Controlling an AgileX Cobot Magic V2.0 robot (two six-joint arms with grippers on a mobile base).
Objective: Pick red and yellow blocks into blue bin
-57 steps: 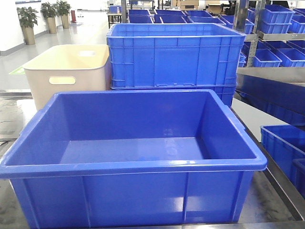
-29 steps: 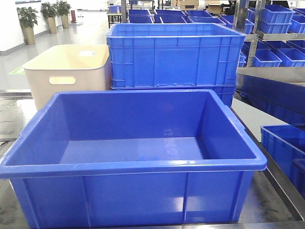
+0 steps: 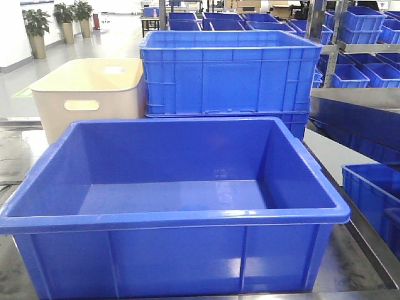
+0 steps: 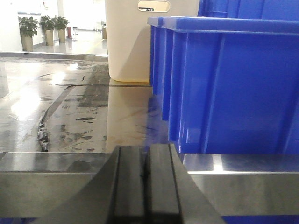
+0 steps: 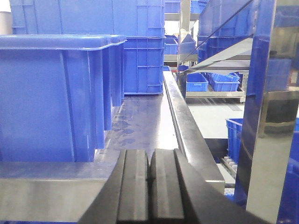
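The wide blue bin (image 3: 175, 220) with a thick rolled rim stands at the near middle of the steel table and nothing lies in it. Its outer wall shows in the left wrist view (image 4: 233, 88) and in the right wrist view (image 5: 46, 98). The red and yellow blocks are out of view. My left gripper (image 4: 145, 154) is shut and empty, low at the table's front edge, left of the bin. My right gripper (image 5: 150, 156) is shut and empty, low at the front edge, right of the bin. Neither gripper shows in the front view.
A taller ribbed blue crate (image 3: 230, 75) stands behind the bin. A beige tub (image 3: 87, 94) with a handle slot stands at the back left. Shelves with several blue crates (image 3: 362, 75) are on the right. A raised steel rail (image 5: 187, 121) runs along the table's right side.
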